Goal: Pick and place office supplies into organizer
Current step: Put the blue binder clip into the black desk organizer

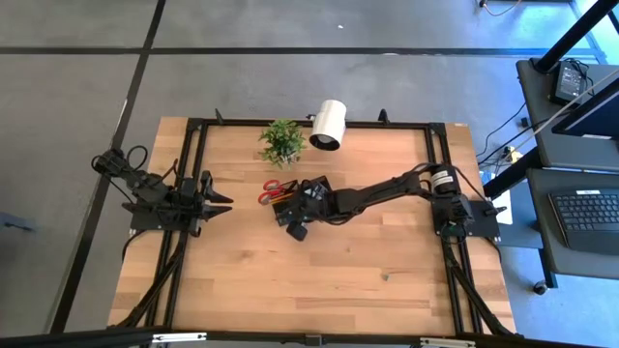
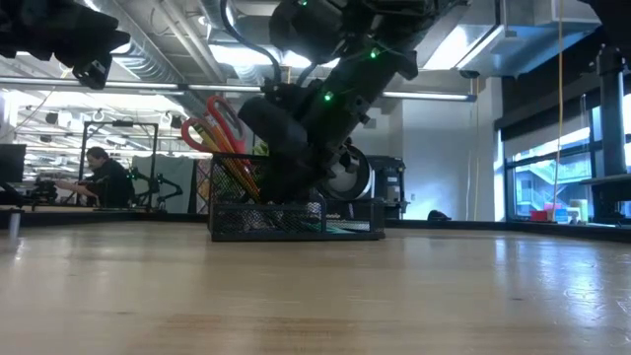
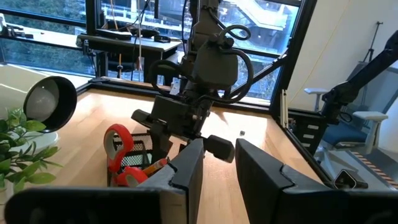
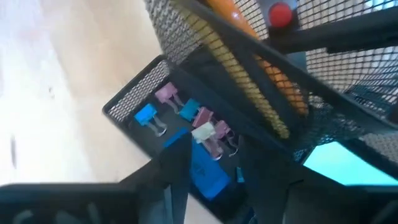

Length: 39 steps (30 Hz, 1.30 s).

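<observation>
The organizer (image 2: 296,219), a black mesh tray with an upright pen cup, stands mid-table. Red-handled scissors (image 2: 222,126) and pencils (image 4: 261,81) stick up slanting out of the cup. In the low front compartment (image 4: 134,93) lie several small coloured clips (image 4: 202,118) and a blue piece (image 4: 205,174). A teal note pad (image 4: 339,158) shows in the part beside it. My right gripper (image 4: 214,146) slants down into the front compartment, open, its fingers on either side of the blue piece. My left gripper (image 3: 217,152) waits open and level at the table's left (image 1: 224,202). My right gripper comes slanting down from the table's right, with one finger (image 4: 174,165) at the blue piece's edge (image 4: 191,168). I cannot tell whether it touches. A gap shows between the piece and the other finger. The piece lies on the compartment's floor.
A small green potted plant (image 1: 281,141) and a white cylindrical lamp (image 1: 329,124) stand at the table's far edge, behind the organizer. The black metal frame (image 1: 435,174) runs around the tabletop. Bare wood (image 1: 319,280) lies toward the near edge.
</observation>
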Each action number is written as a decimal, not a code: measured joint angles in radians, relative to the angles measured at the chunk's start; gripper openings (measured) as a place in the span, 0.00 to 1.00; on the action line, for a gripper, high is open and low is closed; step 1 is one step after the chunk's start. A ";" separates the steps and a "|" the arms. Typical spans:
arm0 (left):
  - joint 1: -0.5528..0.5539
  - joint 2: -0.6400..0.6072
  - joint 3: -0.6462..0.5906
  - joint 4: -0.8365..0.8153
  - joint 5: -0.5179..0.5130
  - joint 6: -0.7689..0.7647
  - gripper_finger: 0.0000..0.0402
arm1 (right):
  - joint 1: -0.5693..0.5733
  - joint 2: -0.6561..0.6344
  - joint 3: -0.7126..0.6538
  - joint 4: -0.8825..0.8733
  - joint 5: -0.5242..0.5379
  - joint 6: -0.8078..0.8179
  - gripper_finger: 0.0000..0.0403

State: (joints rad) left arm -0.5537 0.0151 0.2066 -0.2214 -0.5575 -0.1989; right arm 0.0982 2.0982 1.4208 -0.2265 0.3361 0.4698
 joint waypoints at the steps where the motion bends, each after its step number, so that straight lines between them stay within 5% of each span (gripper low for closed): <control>1: 0.000 0.000 0.000 0.000 0.000 0.000 0.22 | 0.000 -0.004 0.008 -0.016 -0.018 0.000 0.33; 5: 0.000 0.000 0.000 0.000 0.000 -0.007 0.22 | 0.000 -0.039 0.090 -0.167 -0.153 0.017 0.33; 10: 0.000 0.000 0.000 0.000 0.000 -0.025 0.23 | 0.035 -0.059 0.264 -0.582 -0.308 0.071 0.33; 17: 0.000 0.000 0.000 -0.001 0.001 -0.027 0.22 | 0.192 -0.111 0.435 -0.979 -0.249 0.168 0.33; 24: 0.000 0.000 0.000 0.000 -0.001 -0.026 0.22 | 0.350 -0.210 0.379 -1.202 -0.150 0.401 0.33; 33: 0.000 0.000 0.000 0.000 -0.002 -0.026 0.22 | 0.525 -0.294 0.123 -1.203 -0.273 0.524 0.33; 39: 0.000 0.000 0.000 -0.009 -0.001 -0.024 0.22 | 0.602 -0.297 -0.046 -0.985 -0.419 0.551 0.33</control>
State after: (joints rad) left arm -0.5537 0.0147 0.2066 -0.2302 -0.5583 -0.2226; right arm 0.7001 1.8015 1.3746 -1.2118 -0.0829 1.0211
